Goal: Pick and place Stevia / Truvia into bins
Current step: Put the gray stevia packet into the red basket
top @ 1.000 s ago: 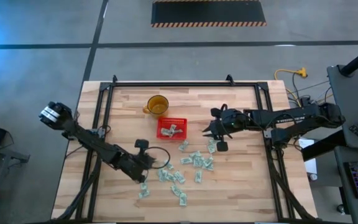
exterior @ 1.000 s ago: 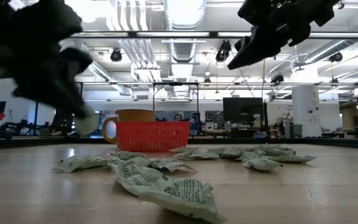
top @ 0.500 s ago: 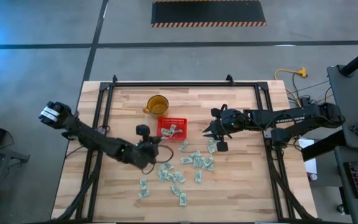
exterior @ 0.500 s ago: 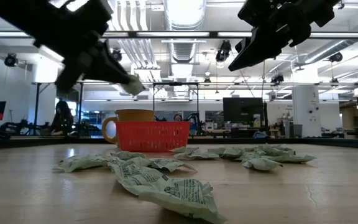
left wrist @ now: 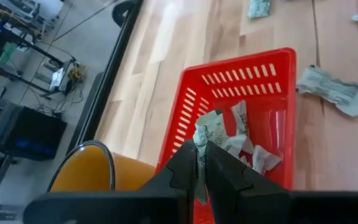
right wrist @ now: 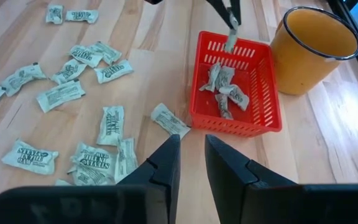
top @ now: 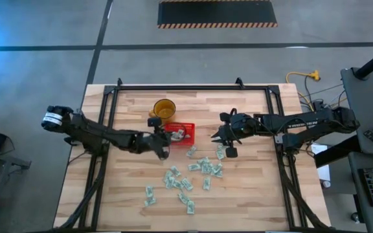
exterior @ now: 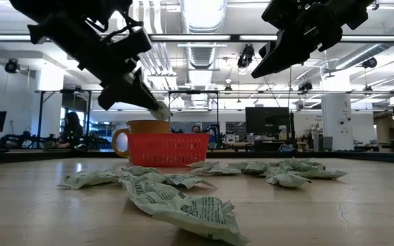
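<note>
Left arm stretches in from the table's left edge toward the middle, its elbow low, wrist angled downward. The left gripper [top: 163, 138] hangs raised off the tabletop, fingers [left wrist: 185, 171] pressed almost together with a sachet [left wrist: 200, 144] pinched between the tips. Over on the other side, the right arm reaches in level from the right, and the right gripper [top: 220, 138] hovers high, its fingers [right wrist: 165, 163] a little apart, nothing between them.
</note>
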You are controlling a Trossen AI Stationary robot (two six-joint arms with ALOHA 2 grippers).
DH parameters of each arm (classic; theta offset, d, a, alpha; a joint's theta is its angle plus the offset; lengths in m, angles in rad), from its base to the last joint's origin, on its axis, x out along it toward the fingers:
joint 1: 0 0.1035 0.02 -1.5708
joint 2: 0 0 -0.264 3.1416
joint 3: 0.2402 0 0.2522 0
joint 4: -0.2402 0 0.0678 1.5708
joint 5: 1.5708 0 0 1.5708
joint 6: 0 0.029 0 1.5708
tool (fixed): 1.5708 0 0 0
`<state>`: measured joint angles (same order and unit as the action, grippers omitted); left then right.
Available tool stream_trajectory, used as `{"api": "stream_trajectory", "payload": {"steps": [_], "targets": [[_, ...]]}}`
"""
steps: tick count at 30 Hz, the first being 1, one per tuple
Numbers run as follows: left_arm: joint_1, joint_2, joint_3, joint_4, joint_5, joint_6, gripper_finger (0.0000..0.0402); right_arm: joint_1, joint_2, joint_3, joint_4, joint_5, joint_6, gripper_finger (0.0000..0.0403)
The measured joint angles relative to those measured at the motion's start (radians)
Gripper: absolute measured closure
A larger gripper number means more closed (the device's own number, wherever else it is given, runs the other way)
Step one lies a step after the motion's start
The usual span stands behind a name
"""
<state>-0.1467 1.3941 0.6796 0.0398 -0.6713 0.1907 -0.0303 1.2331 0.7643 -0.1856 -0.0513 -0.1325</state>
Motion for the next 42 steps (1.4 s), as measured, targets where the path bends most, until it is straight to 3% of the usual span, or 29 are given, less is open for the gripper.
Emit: {"api": "stream_trajectory", "payload": {"steps": [7,16,21,26,32,42], "targets": [[0.008,0.0,0.0,0.005,0.0,0.0,0.0373,0.0,0.0,-0.024,-0.043,-0.001,0.077,0.0338],[0.008,0.0,-0.001,0.005,-0.001,0.001,0.0283,0.0,0.0,-0.086,-0.051,0.0,0.135,0.0322],[0.008,0.0,-0.001,0.003,-0.002,0.001,0.0254,0.0,0.0,-0.116,-0.05,0.0,0.183,0.0317],[0.008,-0.003,-0.002,-0.006,-0.002,0.001,0.0249,0.0,0.005,-0.161,-0.05,0.013,0.21,0.0317],[0.007,-0.003,-0.002,-0.005,-0.003,0.0,0.0249,-0.013,0.03,-0.192,-0.046,0.16,0.186,0.0328],[-0.043,-0.026,-0.001,-0.007,-0.003,-0.001,0.0249,-0.083,0.148,-0.184,-0.025,0.15,0.186,0.0332]]}}
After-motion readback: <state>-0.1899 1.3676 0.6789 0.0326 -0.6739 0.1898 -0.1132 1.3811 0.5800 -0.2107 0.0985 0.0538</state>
